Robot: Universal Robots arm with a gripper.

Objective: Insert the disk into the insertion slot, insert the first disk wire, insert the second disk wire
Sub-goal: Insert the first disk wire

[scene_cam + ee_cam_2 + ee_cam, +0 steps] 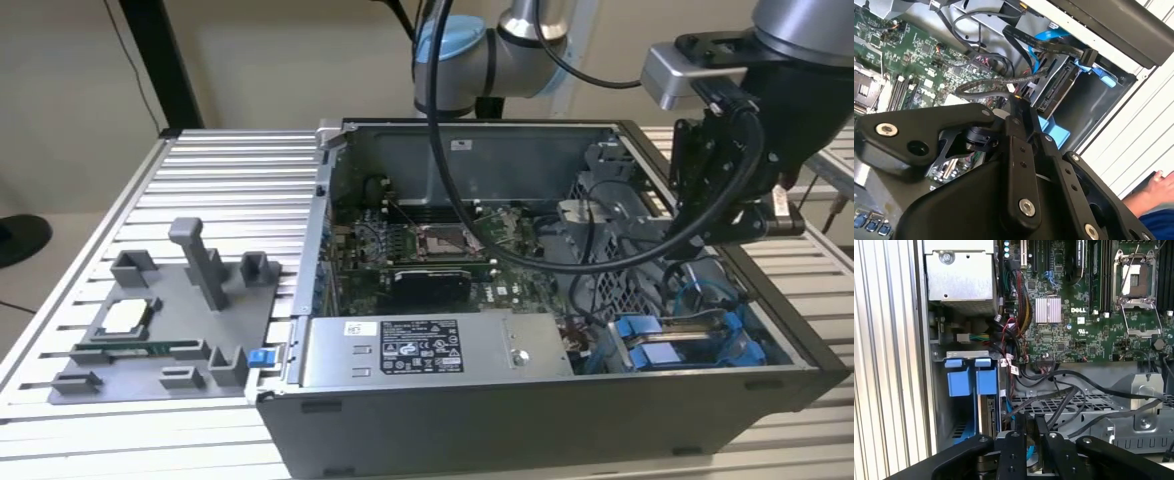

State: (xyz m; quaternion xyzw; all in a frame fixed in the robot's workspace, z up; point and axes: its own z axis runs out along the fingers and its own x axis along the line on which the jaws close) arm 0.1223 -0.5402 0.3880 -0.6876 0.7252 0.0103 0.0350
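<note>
The disk (1058, 92) sits inside the insertion slot (1099, 100); the gripper (1030, 421) hovers just above the slot, its jaws' state impossible to tell. Rigid, dense and fragile, the disk is likely best held by its blue carrier (1054, 134).

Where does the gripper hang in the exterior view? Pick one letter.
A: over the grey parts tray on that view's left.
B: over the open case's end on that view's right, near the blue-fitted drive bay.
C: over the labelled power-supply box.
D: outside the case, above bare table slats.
B: in the exterior view the gripper hangs over the open case at that view's right end, close above the insertion slot with its blue fittings.
</note>
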